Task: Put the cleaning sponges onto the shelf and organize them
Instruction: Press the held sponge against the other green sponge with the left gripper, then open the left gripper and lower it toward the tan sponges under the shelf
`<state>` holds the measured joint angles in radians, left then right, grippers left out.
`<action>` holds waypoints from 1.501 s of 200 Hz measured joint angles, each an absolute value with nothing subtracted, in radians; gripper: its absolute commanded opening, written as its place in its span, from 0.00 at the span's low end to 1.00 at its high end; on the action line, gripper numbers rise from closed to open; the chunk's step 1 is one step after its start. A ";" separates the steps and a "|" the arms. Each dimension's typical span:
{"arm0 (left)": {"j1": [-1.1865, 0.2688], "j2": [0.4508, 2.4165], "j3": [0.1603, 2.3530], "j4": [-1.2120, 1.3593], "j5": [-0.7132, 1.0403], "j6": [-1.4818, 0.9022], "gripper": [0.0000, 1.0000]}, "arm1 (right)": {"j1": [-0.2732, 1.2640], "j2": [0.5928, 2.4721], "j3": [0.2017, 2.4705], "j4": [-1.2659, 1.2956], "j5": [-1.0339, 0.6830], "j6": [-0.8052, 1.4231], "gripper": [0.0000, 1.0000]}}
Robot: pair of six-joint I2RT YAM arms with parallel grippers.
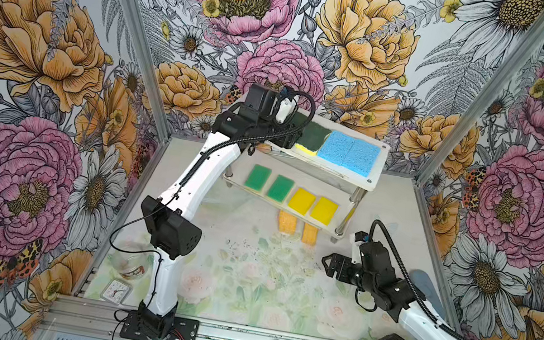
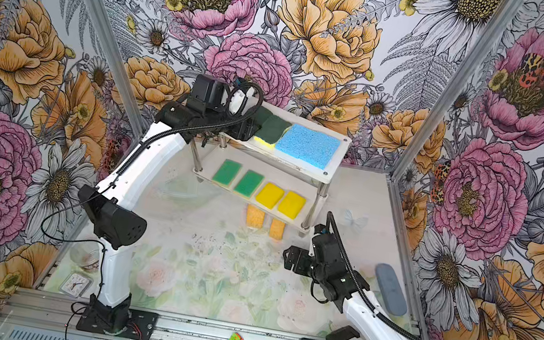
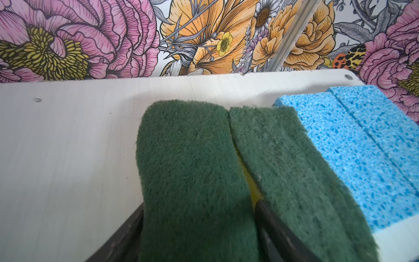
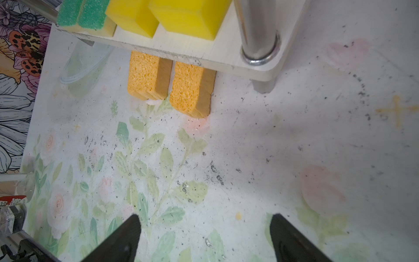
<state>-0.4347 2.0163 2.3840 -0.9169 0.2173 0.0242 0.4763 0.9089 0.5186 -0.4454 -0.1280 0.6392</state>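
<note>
In both top views the left jaws reach over the shelf's top board. Left wrist view: they flank a dark-green sponge — clamped or loose, I cannot tell (retreating could drag it off). Right wrist view: right jaws apart, empty — orange sponges under the shelf.
</note>
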 measured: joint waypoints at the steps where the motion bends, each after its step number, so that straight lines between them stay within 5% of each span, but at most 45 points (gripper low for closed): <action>1: -0.435 2.016 2.384 -0.916 0.217 0.024 0.74 | 0.476 0.909 0.519 -0.445 -0.128 0.639 0.92; 253: -0.422 1.983 2.408 -0.921 0.192 0.025 0.81 | 0.476 0.911 0.519 -0.445 -0.128 0.639 0.92; 300: -0.439 1.777 2.173 -0.865 0.183 0.023 0.84 | 0.476 0.911 0.519 -0.445 -0.128 0.639 0.92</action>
<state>-0.4393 1.7775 2.1735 -0.8654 0.1833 0.0227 0.4763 0.9108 0.5186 -0.4450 -0.1280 0.6388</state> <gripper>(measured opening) 0.820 0.916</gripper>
